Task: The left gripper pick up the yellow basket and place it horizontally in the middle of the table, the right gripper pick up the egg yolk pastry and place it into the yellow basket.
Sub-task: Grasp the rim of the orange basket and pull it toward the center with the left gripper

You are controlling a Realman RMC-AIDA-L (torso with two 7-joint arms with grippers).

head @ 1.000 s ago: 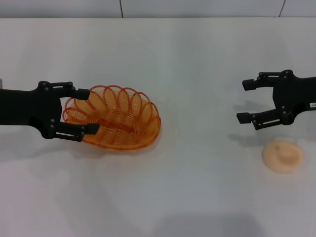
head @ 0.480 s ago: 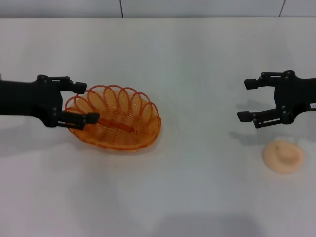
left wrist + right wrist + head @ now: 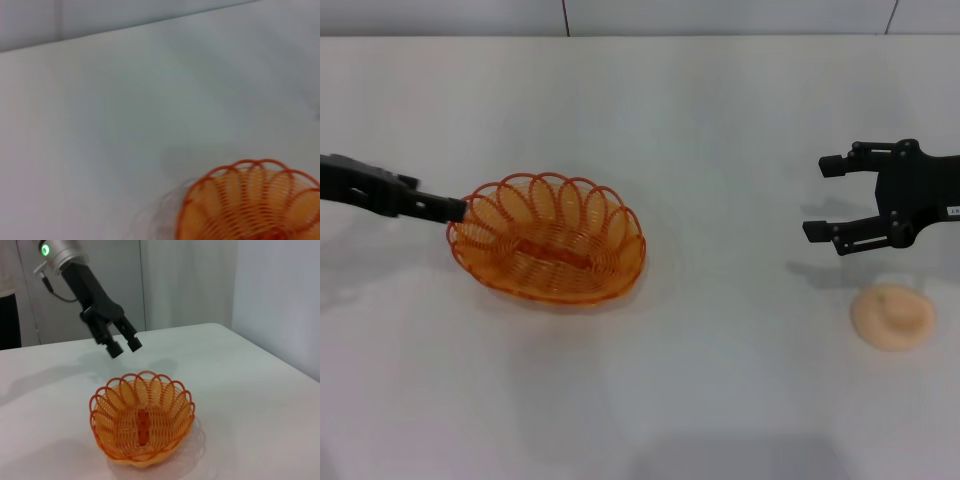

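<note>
Yellow basket (image 3: 548, 240) sits upright on the table (image 3: 720, 130), left of centre, long axis roughly left-right. Left gripper (image 3: 123, 345) hangs raised just off the basket's left end, fingers wide apart, holding nothing. Basket step looks still under way. Right gripper (image 3: 840, 202) hovers far of the egg yolk pastry (image 3: 892, 315), jaws wide apart, empty. Pastry lies on the right, near side, well apart from basket. Next likely: left gripper moves to the basket's rim, then closes gently.
</note>
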